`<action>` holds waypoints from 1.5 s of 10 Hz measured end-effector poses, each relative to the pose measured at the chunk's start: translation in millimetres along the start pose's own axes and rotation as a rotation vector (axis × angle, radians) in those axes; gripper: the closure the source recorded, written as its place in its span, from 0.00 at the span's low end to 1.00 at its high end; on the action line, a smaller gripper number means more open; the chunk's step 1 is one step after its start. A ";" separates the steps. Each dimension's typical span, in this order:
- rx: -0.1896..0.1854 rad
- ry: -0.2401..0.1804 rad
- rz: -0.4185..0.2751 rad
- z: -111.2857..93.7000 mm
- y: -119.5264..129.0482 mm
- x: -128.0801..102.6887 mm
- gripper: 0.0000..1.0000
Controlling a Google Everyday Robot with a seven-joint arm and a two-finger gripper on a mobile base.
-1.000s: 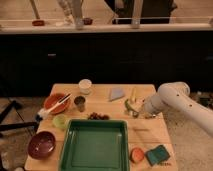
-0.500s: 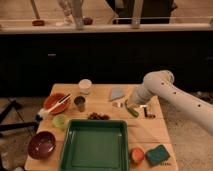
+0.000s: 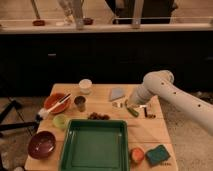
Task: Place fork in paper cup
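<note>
The paper cup [image 3: 85, 86] is white and stands upright at the back of the wooden table [image 3: 150, 131], left of centre. My gripper [image 3: 126, 103] hangs at the end of the white arm [image 3: 161, 87], low over the table right of centre, just above the green pepper [image 3: 132, 111] and well to the right of the cup. A thin silvery piece [image 3: 119, 104] shows at the gripper's tip; it looks like the fork, but I cannot tell whether it is held or lying on the table.
A grey-blue wedge [image 3: 117, 93] lies behind the gripper and a dark flat bar [image 3: 146, 113] to its right. Also here are a dark metal cup [image 3: 80, 103], an orange bowl with a white-handled brush [image 3: 54, 103], a lime bowl [image 3: 60, 121], a maroon bowl [image 3: 41, 144], a green tray [image 3: 95, 146] and a green sponge [image 3: 158, 154].
The arm has swung left from the table's right edge toward the middle, and its elbow has risen. The gripper now sits by the pepper. Nothing else has moved.
</note>
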 end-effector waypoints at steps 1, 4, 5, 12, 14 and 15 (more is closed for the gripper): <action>0.002 -0.003 0.001 0.1 -0.2 0.0 1.00; 0.071 -0.042 -0.009 -3.1 -23.2 -16.8 1.00; 0.110 -0.069 0.003 -2.3 -39.3 -28.9 1.00; 0.160 -0.166 0.022 0.8 -81.1 -84.5 1.00; 0.139 -0.174 -0.026 8.5 -91.4 -112.6 1.00; 0.131 -0.177 -0.046 11.3 -97.7 -123.9 1.00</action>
